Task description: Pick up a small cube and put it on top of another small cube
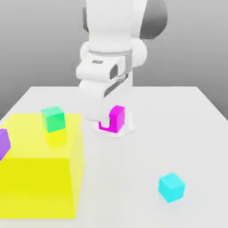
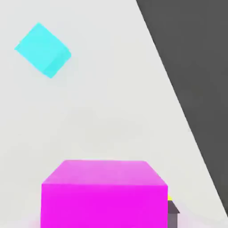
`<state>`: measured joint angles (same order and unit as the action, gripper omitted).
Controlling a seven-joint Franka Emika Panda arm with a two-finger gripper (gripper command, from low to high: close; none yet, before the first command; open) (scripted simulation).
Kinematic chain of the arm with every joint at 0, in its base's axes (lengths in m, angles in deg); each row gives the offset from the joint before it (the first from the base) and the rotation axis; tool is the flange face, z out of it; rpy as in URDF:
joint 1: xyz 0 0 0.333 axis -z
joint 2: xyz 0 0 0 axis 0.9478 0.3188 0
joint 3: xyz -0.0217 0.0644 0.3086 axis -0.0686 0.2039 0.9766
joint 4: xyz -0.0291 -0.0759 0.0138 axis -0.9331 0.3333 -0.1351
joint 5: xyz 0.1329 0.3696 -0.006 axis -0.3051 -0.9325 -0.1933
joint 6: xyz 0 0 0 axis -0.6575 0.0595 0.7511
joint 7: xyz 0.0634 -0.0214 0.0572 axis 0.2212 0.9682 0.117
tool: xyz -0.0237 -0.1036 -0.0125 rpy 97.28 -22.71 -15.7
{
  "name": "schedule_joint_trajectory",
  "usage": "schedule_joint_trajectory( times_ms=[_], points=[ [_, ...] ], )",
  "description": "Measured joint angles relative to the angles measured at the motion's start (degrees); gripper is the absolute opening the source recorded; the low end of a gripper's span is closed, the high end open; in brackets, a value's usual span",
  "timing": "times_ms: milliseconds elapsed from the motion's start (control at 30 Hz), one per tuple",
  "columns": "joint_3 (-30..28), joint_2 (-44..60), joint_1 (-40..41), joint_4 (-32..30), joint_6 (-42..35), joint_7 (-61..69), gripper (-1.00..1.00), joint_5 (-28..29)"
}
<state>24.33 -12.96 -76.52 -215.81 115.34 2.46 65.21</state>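
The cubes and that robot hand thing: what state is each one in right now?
Pink cube: gripped in the end effector, close in front of the hand camera.
Cyan cube: loose on the table, nothing on it.
Green cube: sitting on the yellow block.
Purple cube: at the yellow block's edge.
End effector: shut on the pink cube.

Small block (image 1: pixel 53 119) on big block (image 1: pixel 40 167) (left)

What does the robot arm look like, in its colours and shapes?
The arm is glossy white, built of thick rounded segments with smooth casings. A dark grey rounded part sits at the exterior view's upper right, and dark grey seams and a recess mark the joints. No cables or markings can be seen.
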Motion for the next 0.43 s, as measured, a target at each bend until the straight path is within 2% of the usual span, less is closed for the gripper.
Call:
schedule_joint_trajectory(
  times_ms=[133,267,300,433],
  points=[
    [-4.2,-7.6,7.5,-0.4,-7.0,1.4,-1.0,3.8],
    [-6.6,-6.9,9.8,-4.8,-1.8,1.9,-1.0,5.5],
    [-7.1,-6.0,10.0,-6.3,0.5,1.9,1.0,5.8],
    [-7.1,-6.0,10.0,-6.3,0.5,1.9,1.0,5.8]
  ],
)
